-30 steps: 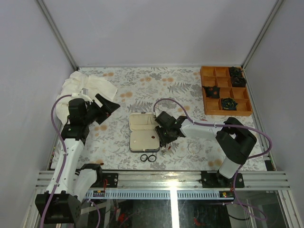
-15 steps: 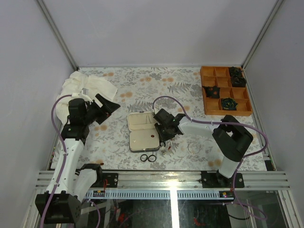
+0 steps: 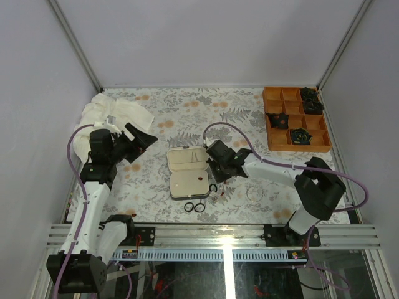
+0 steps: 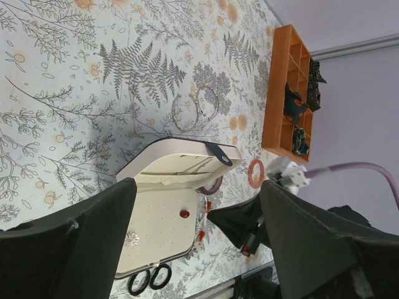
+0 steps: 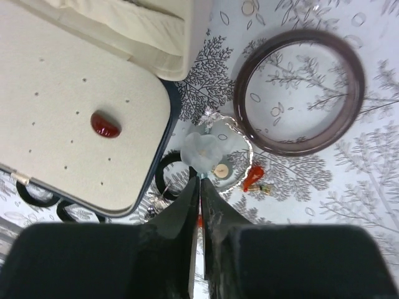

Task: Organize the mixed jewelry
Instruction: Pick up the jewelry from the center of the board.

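My right gripper (image 5: 200,182) is shut on a pale blue flower earring (image 5: 201,151), just right of the open navy case (image 3: 187,174) with cream lining (image 5: 68,118). A red stud (image 5: 105,124) sits on the lining. Below the gripper lie a thin silver hoop (image 5: 244,134), a small red bead (image 5: 252,177), a black ring (image 5: 163,179) and a dark reddish-brown bangle (image 5: 299,90). Two black rings (image 3: 194,207) lie in front of the case. My left gripper (image 4: 196,187) is open and empty, held above the table at the left (image 3: 141,139).
An orange divided tray (image 3: 272,122) with black rosettes stands at the far right. A white cloth (image 3: 117,112) lies at the far left. Thin wire hoops (image 4: 199,109) and a pinkish ring (image 4: 255,172) lie on the floral mat beyond the case.
My right gripper has drawn a little back and right from the case's edge, and its elbow has swung right. The case has shifted slightly left. The left arm has not moved.
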You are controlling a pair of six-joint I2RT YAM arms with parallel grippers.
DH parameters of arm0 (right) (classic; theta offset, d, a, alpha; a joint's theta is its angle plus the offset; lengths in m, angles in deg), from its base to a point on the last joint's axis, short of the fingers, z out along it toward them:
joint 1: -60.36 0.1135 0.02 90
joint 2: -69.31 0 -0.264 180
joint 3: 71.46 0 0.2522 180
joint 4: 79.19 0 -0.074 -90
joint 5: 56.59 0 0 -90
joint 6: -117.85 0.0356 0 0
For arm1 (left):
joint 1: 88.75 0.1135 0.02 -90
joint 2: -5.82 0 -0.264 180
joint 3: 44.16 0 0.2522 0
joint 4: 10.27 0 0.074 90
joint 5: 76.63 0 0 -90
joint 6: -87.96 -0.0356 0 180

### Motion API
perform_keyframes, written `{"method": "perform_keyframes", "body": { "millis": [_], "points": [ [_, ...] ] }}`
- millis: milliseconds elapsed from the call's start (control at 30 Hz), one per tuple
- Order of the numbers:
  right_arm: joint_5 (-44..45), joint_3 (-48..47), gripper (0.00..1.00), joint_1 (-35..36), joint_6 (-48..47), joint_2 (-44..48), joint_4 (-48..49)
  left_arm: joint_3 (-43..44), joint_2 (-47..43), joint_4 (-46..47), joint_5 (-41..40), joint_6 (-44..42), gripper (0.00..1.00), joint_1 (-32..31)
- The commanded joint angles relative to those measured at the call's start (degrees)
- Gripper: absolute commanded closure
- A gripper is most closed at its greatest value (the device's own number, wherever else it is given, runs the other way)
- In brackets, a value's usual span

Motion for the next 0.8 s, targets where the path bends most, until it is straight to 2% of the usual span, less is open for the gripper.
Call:
{"method": "perform_keyframes", "body": {
  "millis": [0,233,300,400,500,600,767],
  "points": [
    [1.28,0.16,0.96,-0.72,-1.72,5.78,-1.19,0.65,-0.82,-0.51,1.33,-1.06,0.20,0.46],
    [-1.64,1.43,0.96,-3.32,-3.16,11.46,-4.62,0.74,-1.11,-0.43,1.36,-0.93,0.20,0.55],
    [-3.12,1.99,0.92,-4.75,-3.14,11.76,-5.09,0.64,-1.07,-0.35,1.45,-0.90,0.20,0.52],
    [-5.90,3.10,0.83,-8.05,-2.90,11.57,-5.09,0.72,-1.05,-0.43,1.56,-1.04,0.20,0.53],
    [-5.67,3.93,0.68,-10.72,-2.51,12.66,-5.06,1.01,-0.77,-0.43,1.63,-1.19,0.19,0.55],
    [-5.68,4.42,0.65,-12.70,-2.53,13.34,-5.30,1.09,-0.12,-0.13,1.66,-1.32,0.19,0.55],
    [-7.64,3.87,0.68,-13.15,-3.20,12.11,-4.97,0.97,0.43,0.32,1.35,-1.22,0.16,0.55]
  ]
}}
